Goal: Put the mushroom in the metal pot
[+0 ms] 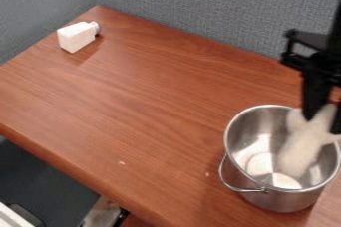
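From my seat, far left on the wooden table point(134, 92) I see 1 white block point(78, 37) lying near the back edge, well apart from everything else. Across bare wood, at the front right corner stands the metal pot point(253, 166), upright, its wire handle hanging down the near side. Above its mouth at the right edge hangs the gripper point(320, 112), pointing down, pinching the mushroom point(304, 143). The mushroom looks blurred, a pale shape hanging over the pot's opening, dipping past the rim.
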You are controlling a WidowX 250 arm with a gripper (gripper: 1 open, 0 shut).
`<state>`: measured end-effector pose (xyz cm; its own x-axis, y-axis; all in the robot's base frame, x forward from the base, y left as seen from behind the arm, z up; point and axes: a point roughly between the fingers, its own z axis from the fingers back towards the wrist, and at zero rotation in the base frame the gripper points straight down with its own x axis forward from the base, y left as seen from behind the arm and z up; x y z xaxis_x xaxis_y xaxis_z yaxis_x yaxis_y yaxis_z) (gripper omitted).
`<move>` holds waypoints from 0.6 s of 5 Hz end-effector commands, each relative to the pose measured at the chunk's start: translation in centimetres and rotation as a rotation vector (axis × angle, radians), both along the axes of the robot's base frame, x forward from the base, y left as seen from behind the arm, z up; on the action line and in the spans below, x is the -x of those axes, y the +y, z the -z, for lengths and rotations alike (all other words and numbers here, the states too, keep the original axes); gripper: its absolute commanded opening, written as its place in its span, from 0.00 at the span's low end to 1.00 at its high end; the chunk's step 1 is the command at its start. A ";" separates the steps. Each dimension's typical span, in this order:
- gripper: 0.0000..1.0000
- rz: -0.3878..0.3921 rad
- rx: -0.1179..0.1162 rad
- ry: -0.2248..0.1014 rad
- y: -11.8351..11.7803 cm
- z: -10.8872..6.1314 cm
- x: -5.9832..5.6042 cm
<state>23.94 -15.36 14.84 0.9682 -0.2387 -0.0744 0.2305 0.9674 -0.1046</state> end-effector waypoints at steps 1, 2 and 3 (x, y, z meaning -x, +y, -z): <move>0.00 0.042 0.009 -0.060 -0.4 -1.0 0.5; 0.00 0.110 -0.021 -0.069 -1.7 -0.4 0.8; 0.00 0.174 -0.048 -0.081 -3.2 0.1 1.1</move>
<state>22.49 -18.28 13.41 0.9184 -0.3901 -0.0653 0.3893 0.9208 -0.0261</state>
